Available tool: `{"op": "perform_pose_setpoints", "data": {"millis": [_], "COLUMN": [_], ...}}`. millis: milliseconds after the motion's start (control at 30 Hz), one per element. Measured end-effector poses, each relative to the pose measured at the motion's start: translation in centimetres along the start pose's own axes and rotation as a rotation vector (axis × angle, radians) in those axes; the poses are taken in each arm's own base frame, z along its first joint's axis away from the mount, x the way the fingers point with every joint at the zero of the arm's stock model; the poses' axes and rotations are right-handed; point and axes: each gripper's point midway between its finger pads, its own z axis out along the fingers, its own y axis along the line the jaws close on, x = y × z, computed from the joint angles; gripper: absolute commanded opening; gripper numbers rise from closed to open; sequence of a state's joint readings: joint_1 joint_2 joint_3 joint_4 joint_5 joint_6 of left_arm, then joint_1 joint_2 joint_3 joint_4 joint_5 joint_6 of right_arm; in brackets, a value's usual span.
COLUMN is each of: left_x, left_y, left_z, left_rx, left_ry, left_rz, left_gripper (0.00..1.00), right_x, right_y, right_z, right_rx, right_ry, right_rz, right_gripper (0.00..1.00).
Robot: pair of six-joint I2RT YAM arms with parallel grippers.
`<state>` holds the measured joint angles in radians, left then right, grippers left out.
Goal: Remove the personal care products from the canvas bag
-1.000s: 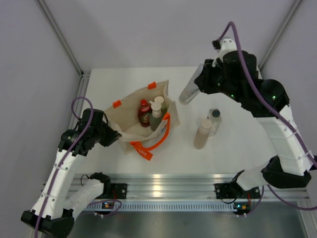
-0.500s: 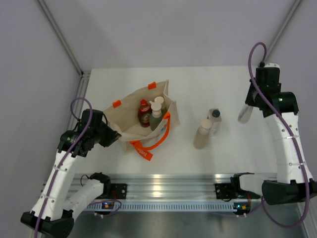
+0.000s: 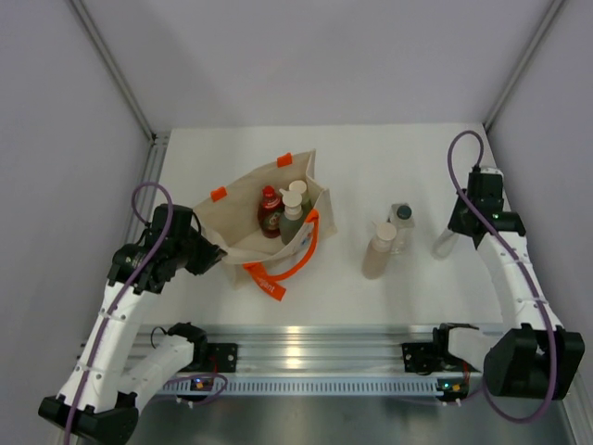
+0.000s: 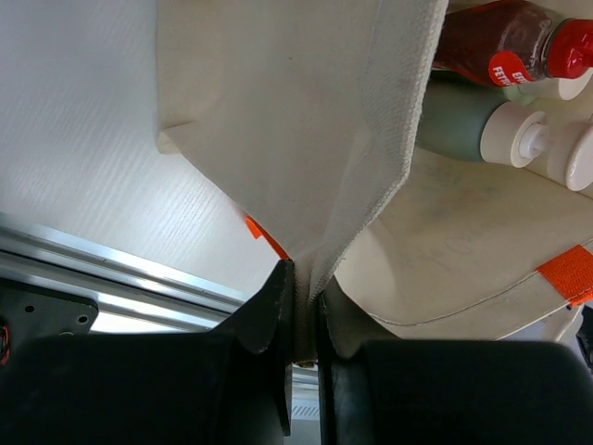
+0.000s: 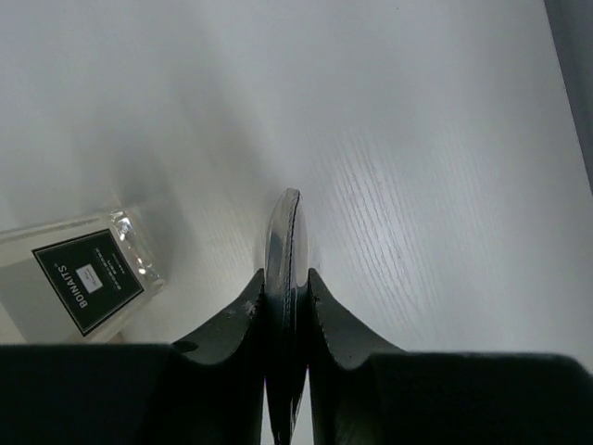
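Canvas bag (image 4: 296, 111) is pinched by the left claw (image 4: 301, 283); right claw (image 5: 285, 278) clamps perhaps a clear bottle (image 5: 283, 222) near the tabletop's (image 3: 371, 158) right edge.

Count, bench check: I tally one canvas bag (image 3: 243, 221). Three bottles stand in it: one red bottle (image 3: 270, 212), one grey-green bottle (image 3: 291, 227) and one pale green bottle (image 3: 303, 197). Right of the table's (image 3: 371, 158) centre stand two more: one tan bottle (image 3: 378, 252), one clear bottle (image 3: 401, 232). One thin clear item (image 3: 444, 245) is near the right edge.
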<state>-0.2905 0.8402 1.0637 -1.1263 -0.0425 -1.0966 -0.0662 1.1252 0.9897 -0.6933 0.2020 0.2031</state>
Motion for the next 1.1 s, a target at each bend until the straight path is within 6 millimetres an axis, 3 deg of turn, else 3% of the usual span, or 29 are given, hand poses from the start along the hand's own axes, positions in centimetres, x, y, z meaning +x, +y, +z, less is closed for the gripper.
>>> {"op": "perform_pose_setpoints", "data": {"millis": [100, 133, 233, 400, 433, 533, 667, 833, 933, 1100], "left_x": [0.0, 0.0, 0.0, 0.0, 0.0, 0.0, 0.0, 0.1, 0.2, 0.2], "left_y": [0.0, 0.0, 0.0, 0.0, 0.0, 0.0, 0.1, 0.1, 0.1, 0.2], "left_z": [0.0, 0.0, 0.1, 0.2, 0.2, 0.2, 0.3, 0.4, 0.4, 0.4], "left_rx": [-0.001, -0.001, -0.003, -0.006, -0.006, -0.005, -0.004, 0.000, 0.003, 0.006], "left_ry": [0.000, 0.000, 0.002, 0.004, 0.004, 0.004, 0.004, 0.005, 0.004, 0.003], "left_rz": [0.001, 0.004, 0.008, 0.013, 0.015, 0.017, 0.019, 0.018, 0.018, 0.018], "left_gripper": [0.00, 0.00, 0.00, 0.00, 0.00, 0.00, 0.00, 0.00, 0.00, 0.00], "right_x": [0.7, 0.7, 0.6, -0.4, -0.8, -3.2, -7.3, -9.0, -7.5, -4.8], "right_y": [0.0, 0.0, 0.1, 0.2, 0.4, 1.9, 8.7, 19.1, 26.1, 33.9], "right_z": [0.5, 0.5, 0.2, -0.5, -0.8, -2.4, -6.9, -13.7, -17.5, -20.1], "right_rx": [-0.008, -0.012, -0.023, -0.038, -0.045, -0.083, -0.256, -0.519, -0.700, -0.835], "right_ry": [-0.026, -0.043, -0.069, -0.110, -0.110, -0.148, -0.242, -0.288, -0.268, -0.210], "right_rz": [0.003, 0.007, 0.009, 0.015, 0.017, 0.013, -0.065, -0.215, -0.345, -0.534], "right_gripper": [0.16, 0.32, 0.60, 0.75, 0.83, 0.83, 0.81, 0.77, 0.76, 0.75]}}
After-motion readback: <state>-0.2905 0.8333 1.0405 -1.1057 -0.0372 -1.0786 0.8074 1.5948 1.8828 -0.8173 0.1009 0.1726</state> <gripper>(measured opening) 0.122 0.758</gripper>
